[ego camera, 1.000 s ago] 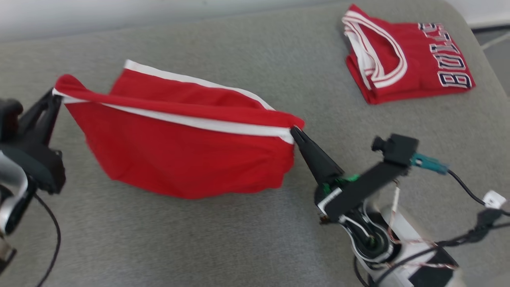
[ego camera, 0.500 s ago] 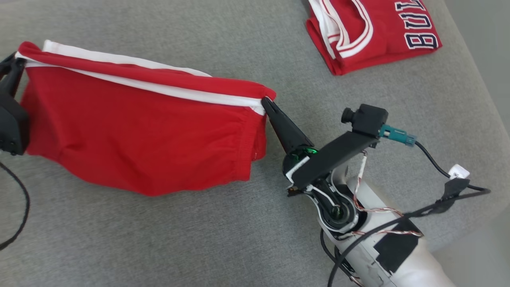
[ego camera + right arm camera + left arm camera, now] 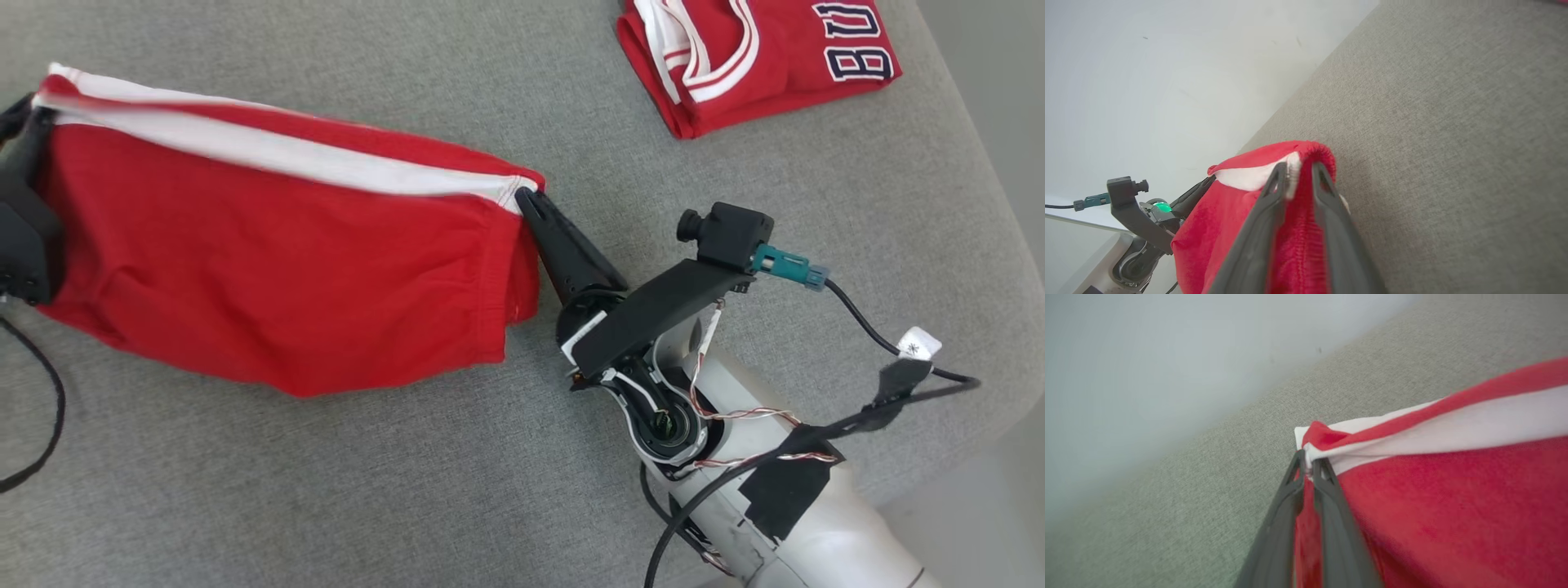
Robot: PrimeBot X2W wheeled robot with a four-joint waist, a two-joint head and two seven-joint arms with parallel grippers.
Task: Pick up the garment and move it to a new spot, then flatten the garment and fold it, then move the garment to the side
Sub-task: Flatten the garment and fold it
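A: Left side first. Left claw (image 3: pixel 1308 462)?

B: Pinched tight, tips together on one corner of the garment (image 3: pixel 277 261). Red cloth, with a white band (image 3: pixel 269 155) along the top edge. The corner bunches right at the tips. The rest runs off to this claw's right.

A: Between the two claws?

B: The garment spans the whole gap. Top edge drawn nearly straight from claw to claw, body sagging below it toward the grey cloth surface (image 3: pixel 408 490). Whether the low hem touches that surface: cannot tell.

A: Right claw (image 3: pixel 522 194)?

B: Tips at the opposite corner, the gathered waistband end. In the wrist view the fingers (image 3: pixel 1267 204) stand a narrow gap apart. Red ribbed cloth fills the gap, and the white edge lies against one finger. Clamped or only lying between them: cannot tell.

A: Anything past it?

B: A folded jersey (image 3: pixel 759 57), red with white trim and dark lettering. It lies beyond the right claw and to its right, well apart from the claw and from the garment. Both wrist views show a pale wall (image 3: pixel 1167 61) past the surface's far edge.
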